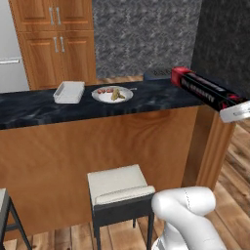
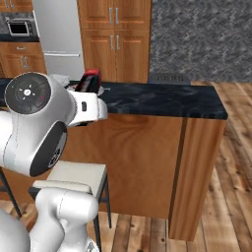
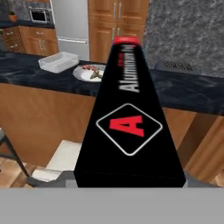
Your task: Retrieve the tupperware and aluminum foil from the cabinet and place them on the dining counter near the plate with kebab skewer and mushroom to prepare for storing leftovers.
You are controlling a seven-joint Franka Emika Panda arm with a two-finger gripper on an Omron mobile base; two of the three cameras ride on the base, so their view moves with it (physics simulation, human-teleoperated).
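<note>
Bare dining counter (image 1: pixel 161 95) right of plate (image 1: pixel 112 94); tupperware (image 1: pixel 69 92) blocks left.

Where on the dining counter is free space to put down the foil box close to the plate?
The dark counter is bare between the plate and its right end, under the aluminum foil box. Left of the plate is crowded: the tupperware sits close beside it.
</note>
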